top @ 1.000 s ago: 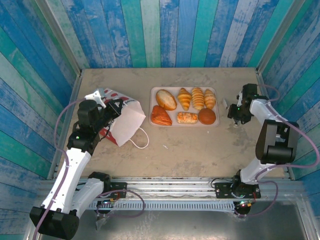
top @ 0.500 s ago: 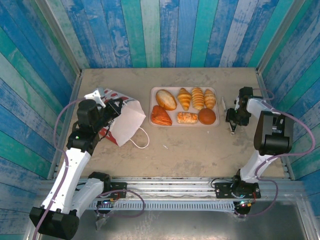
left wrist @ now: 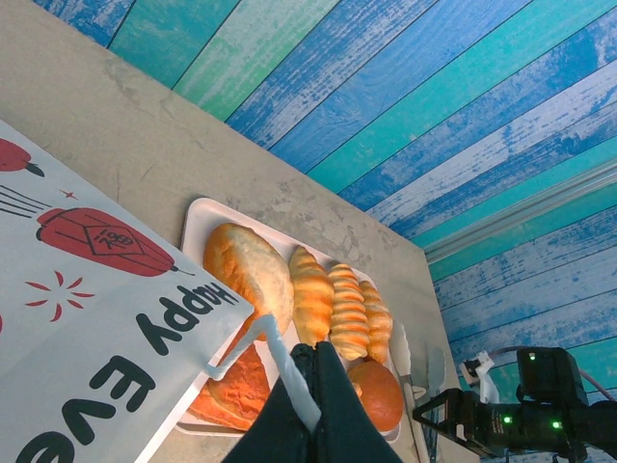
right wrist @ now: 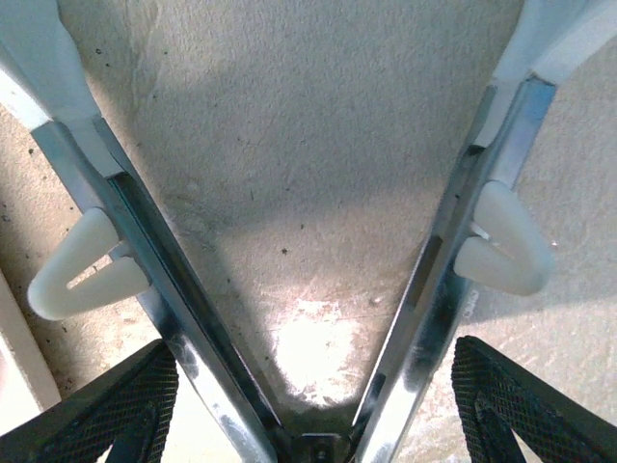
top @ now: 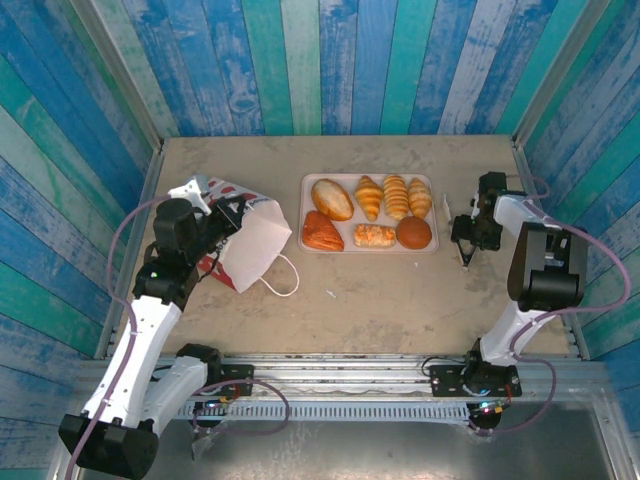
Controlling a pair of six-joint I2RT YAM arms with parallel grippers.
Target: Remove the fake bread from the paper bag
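Top external: right gripper (top: 464, 250) is beside the pink tray (top: 350, 250), jaws widening, empty. Fake bread (top: 368, 212) all lies on the tray. Left gripper (left wrist: 310, 376) pinches the paper bag (top: 250, 245) cord handle (left wrist: 273, 340). Unloading looks finished.

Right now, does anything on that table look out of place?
The bag lies tipped on its side at the left, one cord handle pinched in the left claw. Metal tongs sit between the open right claw's fingers, beside the tray. The bread sits neatly on the tray.
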